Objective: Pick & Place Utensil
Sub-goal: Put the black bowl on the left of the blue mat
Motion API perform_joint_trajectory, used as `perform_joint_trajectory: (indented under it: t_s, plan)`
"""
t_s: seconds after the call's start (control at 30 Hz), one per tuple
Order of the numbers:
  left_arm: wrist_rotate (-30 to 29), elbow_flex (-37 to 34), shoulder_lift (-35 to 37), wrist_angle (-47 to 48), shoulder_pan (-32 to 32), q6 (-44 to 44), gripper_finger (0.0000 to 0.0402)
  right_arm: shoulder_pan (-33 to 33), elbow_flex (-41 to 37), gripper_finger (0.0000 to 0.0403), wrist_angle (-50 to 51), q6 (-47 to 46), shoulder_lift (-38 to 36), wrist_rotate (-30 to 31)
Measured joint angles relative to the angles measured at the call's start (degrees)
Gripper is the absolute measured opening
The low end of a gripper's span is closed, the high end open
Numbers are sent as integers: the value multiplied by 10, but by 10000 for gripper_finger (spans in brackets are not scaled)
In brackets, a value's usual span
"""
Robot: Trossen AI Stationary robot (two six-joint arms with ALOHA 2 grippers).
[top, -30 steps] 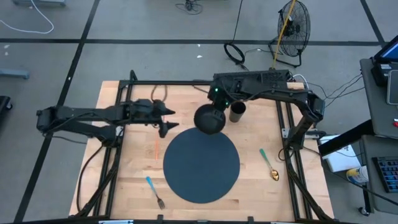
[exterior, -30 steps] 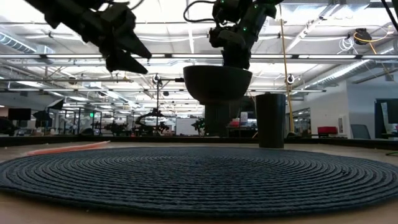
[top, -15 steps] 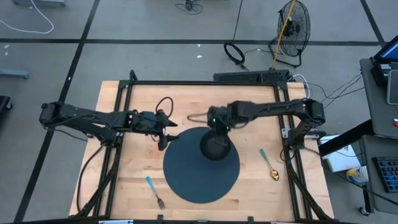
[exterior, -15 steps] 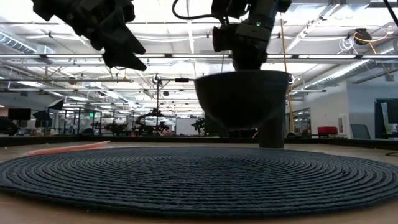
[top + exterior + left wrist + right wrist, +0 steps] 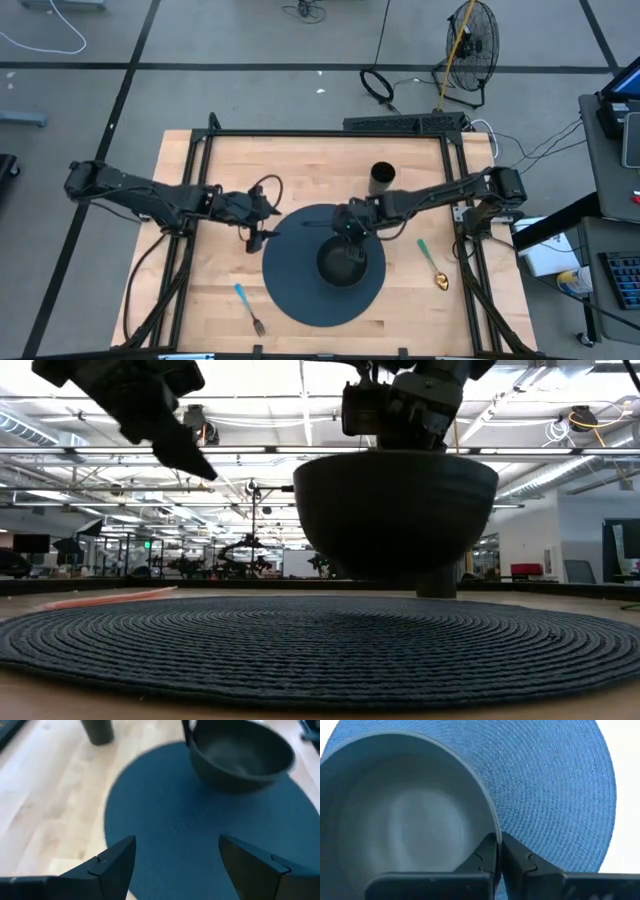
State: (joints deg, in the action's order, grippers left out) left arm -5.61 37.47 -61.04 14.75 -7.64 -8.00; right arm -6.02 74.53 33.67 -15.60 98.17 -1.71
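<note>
A dark bowl [image 5: 340, 264] hangs just above the round dark-blue woven mat [image 5: 295, 290] at the table's middle, with my right gripper [image 5: 348, 232] shut on it. My left gripper [image 5: 262, 232] stands open above the mat's left edge, with nothing between its fingers [image 5: 116, 865]. A blue-handled fork [image 5: 250, 308] lies on the wood near the front edge, left of the mat. A green-handled spoon [image 5: 432, 264] lies to the right of the mat. In the low view the bowl [image 5: 395, 505] fills the middle. My right gripper pinches the bowl's rim [image 5: 491, 817] on its far side, one finger [image 5: 487, 854] inside the bowl and the other [image 5: 521, 861] outside. The fingers slant down from the table's far right. The bowl hangs upright, its bottom [image 5: 395, 565] clear of the mat.
A dark cup [image 5: 382, 180] stands on the wood beyond the mat's far edge. A thin orange stick [image 5: 105, 598] lies left of the mat. A black frame [image 5: 300, 133] runs around the tabletop.
My right gripper has carried the bowl from beside the cup toward the near edge and down, so it now hangs low over the mat's middle. My left gripper, still open, has swung toward the near edge and the mat.
</note>
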Motion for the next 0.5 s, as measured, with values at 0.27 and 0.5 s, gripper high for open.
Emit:
perform_joint_trajectory:
  t_s: [0.27, 0.5]
  plan:
    - [-20, 0, 0, 13, -31, 0, 272, -13, -50, 4, -75, -39, 0, -35]
    - [-24, 0, 0, 13, -34, -2, 269, -12, -56, 4, -79, -50, 0, -29]
